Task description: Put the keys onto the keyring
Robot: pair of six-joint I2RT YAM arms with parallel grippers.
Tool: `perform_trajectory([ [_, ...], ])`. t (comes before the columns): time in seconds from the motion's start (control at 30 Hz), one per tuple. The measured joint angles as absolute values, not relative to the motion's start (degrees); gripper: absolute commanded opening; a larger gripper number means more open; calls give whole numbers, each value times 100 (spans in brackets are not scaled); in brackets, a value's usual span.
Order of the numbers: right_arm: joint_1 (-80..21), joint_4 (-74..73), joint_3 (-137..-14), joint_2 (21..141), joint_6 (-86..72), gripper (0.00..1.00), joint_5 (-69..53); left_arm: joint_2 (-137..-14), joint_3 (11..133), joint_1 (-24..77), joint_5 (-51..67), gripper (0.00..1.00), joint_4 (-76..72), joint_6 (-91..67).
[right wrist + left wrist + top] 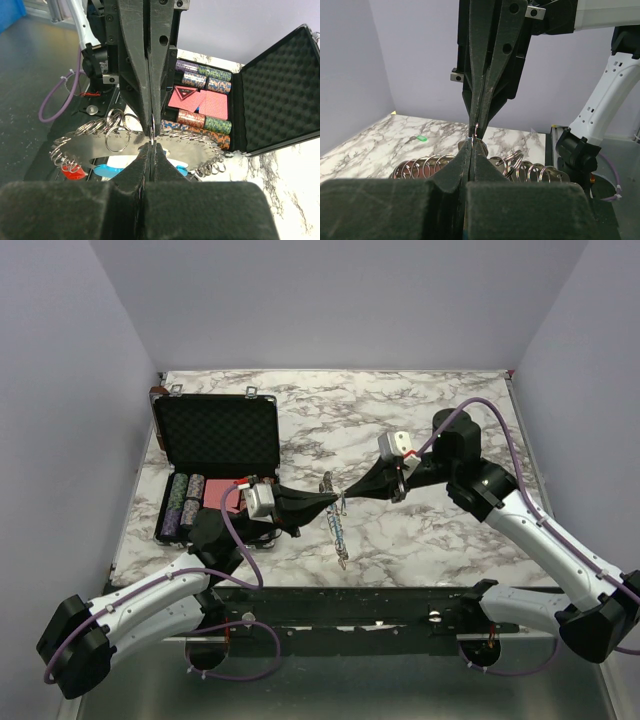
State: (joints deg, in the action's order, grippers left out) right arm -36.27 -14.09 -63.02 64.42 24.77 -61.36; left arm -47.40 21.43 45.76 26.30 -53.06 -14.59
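The keyring (pixel 338 525) is a long grey metal strip (pixel 90 145) edged with several split rings, held up over mid-table with a light-blue part (pixel 107 170) under it. My left gripper (pixel 333 506) (pixel 471 145) and right gripper (pixel 347 497) (pixel 151 142) meet tip to tip just above it. Both are shut on one thin small ring (pixel 476 131) (pixel 152 131) that stands up from the strip. A red-headed key (pixel 75 171) lies at the strip's end. A green-headed key (pixel 421 138) lies alone on the marble farther off. I cannot make out a blue key.
An open black foam-lined case (pixel 215 435) stands at the left, holding rows of striped poker chips (pixel 185 502) (pixel 205 122) and red cards (pixel 200 100). The marble table (pixel 430 410) ends at purple walls behind and at both sides.
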Motion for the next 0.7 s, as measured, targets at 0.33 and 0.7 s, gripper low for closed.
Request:
perform_trajectory([
  [0.33,-3645,-1313,-6276,6462,2392,0,-6139,-4753,2143,4576,2644,0,-5306,-1457],
  [0.7,-3682,-1181,-6228,6495,2215,0,-6141,-4781,2147,4574,2685,0,-5282,-1417],
])
